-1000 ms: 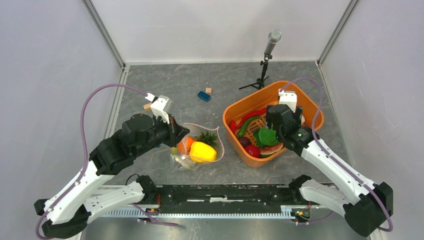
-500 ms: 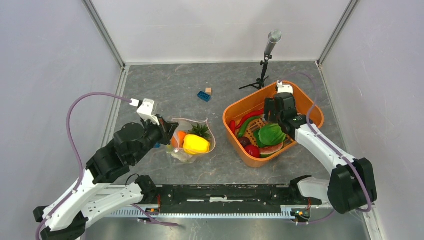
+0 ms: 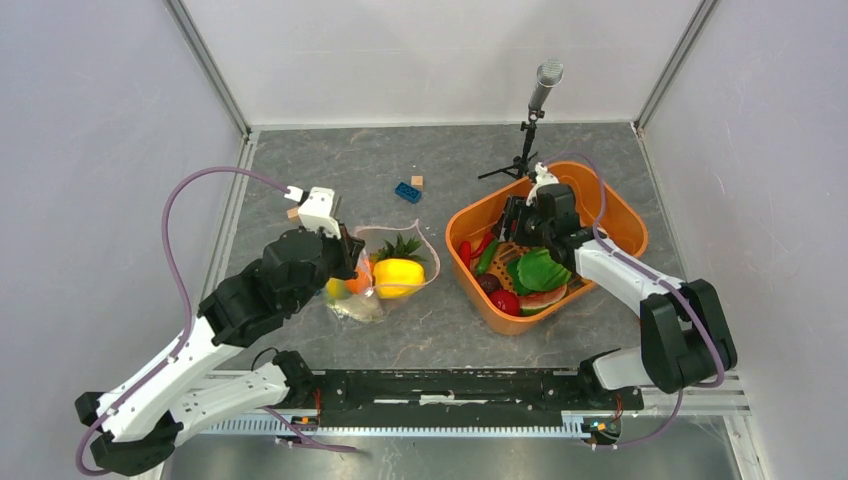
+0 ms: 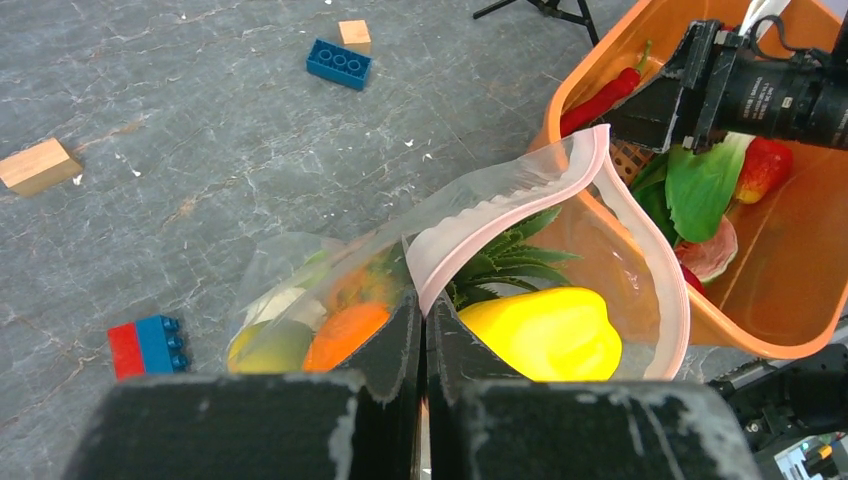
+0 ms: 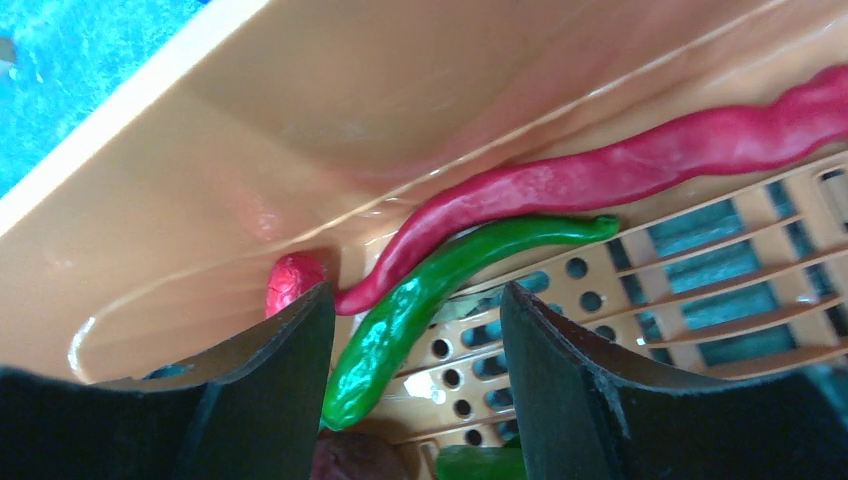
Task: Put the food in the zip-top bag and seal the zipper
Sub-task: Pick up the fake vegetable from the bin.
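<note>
The clear zip-top bag [image 3: 385, 298] lies on the table left of the basket with its mouth held open. In it are a yellow pepper [image 3: 398, 277], a pineapple [image 3: 401, 247] and an orange [image 3: 352, 284]. My left gripper [image 3: 352, 262] is shut on the pink zipper strip [image 4: 500, 212] at the mouth's near edge, its tips [image 4: 422, 300] between the orange [image 4: 345, 335] and the pepper [image 4: 545, 335]. My right gripper [image 3: 515, 222] is open and empty, low in the orange basket [image 3: 612, 196]. A green chilli [image 5: 440, 285] lies between its fingers, a red chilli [image 5: 620, 165] just beyond.
The basket also holds leafy greens [image 3: 541, 268], a watermelon slice [image 3: 545, 297] and red pieces [image 3: 505, 302]. A microphone on a tripod [image 3: 540, 95] stands behind it. A blue brick [image 3: 407, 192], tan blocks [image 4: 38, 165] and a blue and red brick [image 4: 147, 345] lie around the bag.
My right gripper has moved left and back across the basket, from over the leafy greens to the chillies. My left arm has shifted, still holding the bag's edge, and the bag has moved slightly.
</note>
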`<act>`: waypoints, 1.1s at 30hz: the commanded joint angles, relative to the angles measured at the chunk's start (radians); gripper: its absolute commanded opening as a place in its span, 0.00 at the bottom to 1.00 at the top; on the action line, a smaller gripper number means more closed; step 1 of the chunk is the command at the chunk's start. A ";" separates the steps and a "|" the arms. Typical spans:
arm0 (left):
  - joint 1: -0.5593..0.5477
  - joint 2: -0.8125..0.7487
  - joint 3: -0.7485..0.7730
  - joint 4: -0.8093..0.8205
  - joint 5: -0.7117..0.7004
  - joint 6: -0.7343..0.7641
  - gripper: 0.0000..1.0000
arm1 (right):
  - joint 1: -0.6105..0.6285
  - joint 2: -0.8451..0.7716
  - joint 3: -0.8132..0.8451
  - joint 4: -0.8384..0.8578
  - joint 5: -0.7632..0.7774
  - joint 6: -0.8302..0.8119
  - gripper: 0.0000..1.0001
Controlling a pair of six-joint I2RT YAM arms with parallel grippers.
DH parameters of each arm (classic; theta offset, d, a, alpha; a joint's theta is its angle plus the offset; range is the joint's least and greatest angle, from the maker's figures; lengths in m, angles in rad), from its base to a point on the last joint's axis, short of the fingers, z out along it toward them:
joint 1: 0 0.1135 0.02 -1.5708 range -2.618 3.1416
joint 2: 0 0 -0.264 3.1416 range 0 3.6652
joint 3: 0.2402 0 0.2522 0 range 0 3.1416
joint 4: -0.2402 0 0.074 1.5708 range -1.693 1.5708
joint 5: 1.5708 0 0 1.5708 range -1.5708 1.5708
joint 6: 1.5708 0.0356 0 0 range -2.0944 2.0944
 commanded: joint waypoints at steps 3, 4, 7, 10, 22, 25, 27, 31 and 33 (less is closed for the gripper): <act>-0.001 0.042 0.049 -0.033 -0.020 -0.063 0.02 | 0.052 0.039 -0.004 0.011 0.046 0.273 0.67; -0.001 0.056 0.061 -0.053 -0.019 -0.066 0.02 | 0.062 0.044 -0.009 0.013 0.055 0.306 0.68; -0.001 0.089 0.094 -0.095 -0.009 -0.073 0.02 | 0.105 0.075 0.020 -0.062 0.179 0.378 0.63; -0.001 0.083 0.092 -0.093 0.018 -0.083 0.02 | 0.133 0.075 0.042 -0.152 0.276 0.411 0.64; -0.001 0.002 0.059 -0.039 0.040 -0.109 0.02 | 0.140 0.133 -0.038 0.038 0.398 0.598 0.64; -0.001 -0.018 0.040 -0.010 0.056 -0.127 0.02 | 0.144 0.140 -0.051 0.113 0.421 0.620 0.57; -0.001 -0.034 0.028 0.005 0.057 -0.143 0.02 | 0.146 0.121 -0.056 0.100 0.449 0.619 0.43; -0.001 -0.070 0.000 0.022 0.053 -0.162 0.02 | 0.145 0.005 -0.129 0.140 0.491 0.590 0.17; -0.001 -0.075 -0.007 0.024 0.053 -0.168 0.02 | 0.145 -0.060 -0.160 0.206 0.470 0.529 0.06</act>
